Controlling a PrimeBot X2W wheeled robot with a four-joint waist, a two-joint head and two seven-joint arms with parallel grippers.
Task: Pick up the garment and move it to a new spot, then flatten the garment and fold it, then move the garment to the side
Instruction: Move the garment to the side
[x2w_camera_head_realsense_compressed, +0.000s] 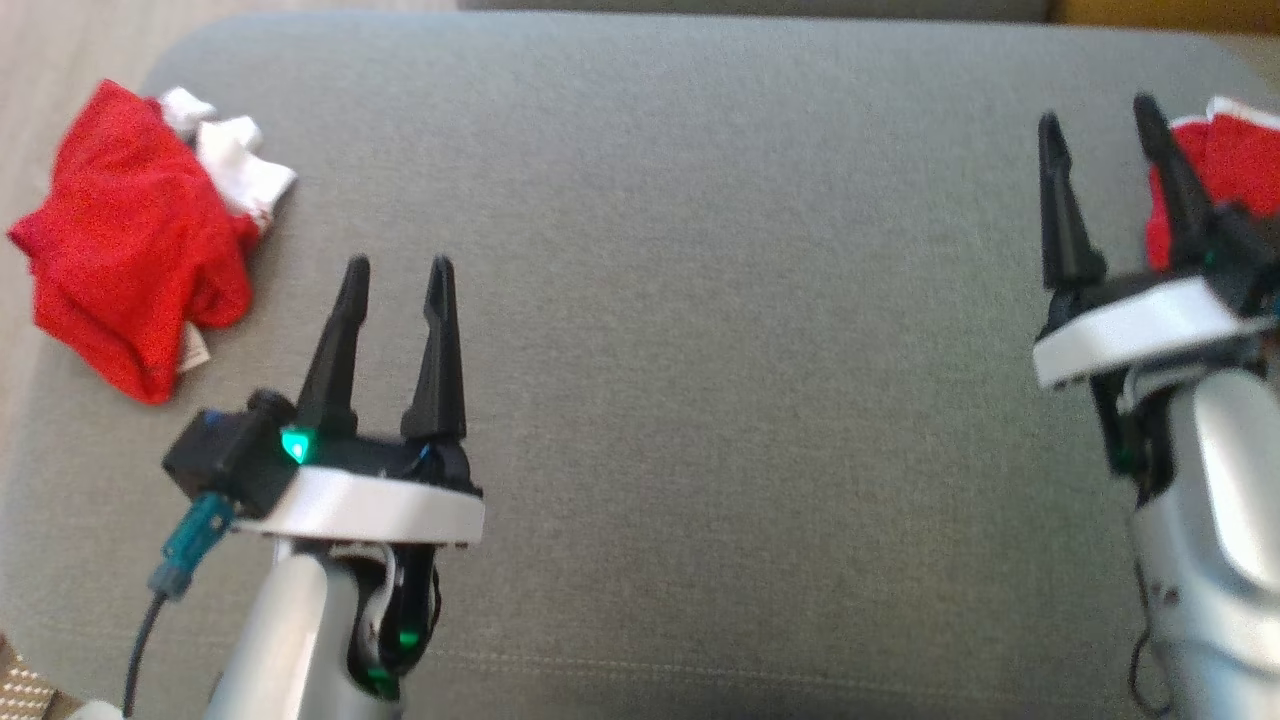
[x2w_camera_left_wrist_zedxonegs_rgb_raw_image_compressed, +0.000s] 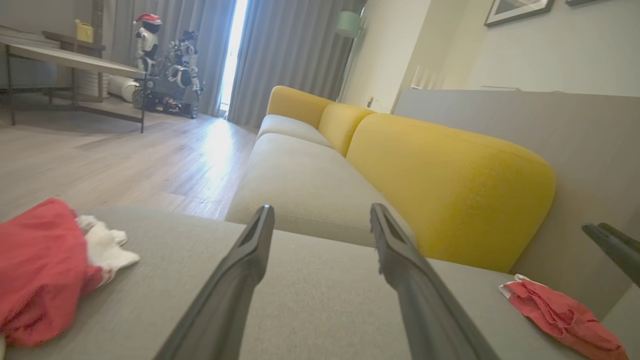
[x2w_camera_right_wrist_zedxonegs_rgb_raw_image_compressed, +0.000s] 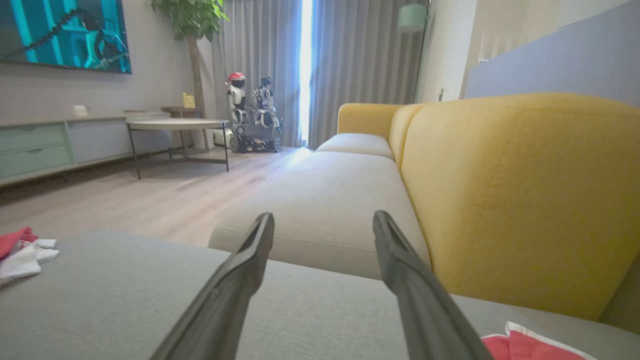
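A small red garment with a white edge (x2w_camera_head_realsense_compressed: 1235, 160) lies on the grey cushion (x2w_camera_head_realsense_compressed: 700, 300) at the far right, just behind my right gripper (x2w_camera_head_realsense_compressed: 1095, 115). That gripper hangs open and empty, its right finger overlapping the cloth in the head view. The same red garment (x2w_camera_left_wrist_zedxonegs_rgb_raw_image_compressed: 560, 315) lies flat in the left wrist view, and its corner (x2w_camera_right_wrist_zedxonegs_rgb_raw_image_compressed: 525, 347) sits below my right gripper (x2w_camera_right_wrist_zedxonegs_rgb_raw_image_compressed: 322, 217). My left gripper (x2w_camera_head_realsense_compressed: 398, 265) is open and empty over the cushion's front left, with its own view showing spread fingers (x2w_camera_left_wrist_zedxonegs_rgb_raw_image_compressed: 320, 212).
A second, crumpled red garment with white trim (x2w_camera_head_realsense_compressed: 130, 240) lies at the cushion's far-left edge (x2w_camera_left_wrist_zedxonegs_rgb_raw_image_compressed: 35, 270) (x2w_camera_right_wrist_zedxonegs_rgb_raw_image_compressed: 20, 250). Yellow sofa backrests (x2w_camera_left_wrist_zedxonegs_rgb_raw_image_compressed: 450, 185) rise beyond the cushion. Wooden floor, a low table (x2w_camera_right_wrist_zedxonegs_rgb_raw_image_compressed: 175, 125) and a parked robot (x2w_camera_left_wrist_zedxonegs_rgb_raw_image_compressed: 170, 75) are further off.
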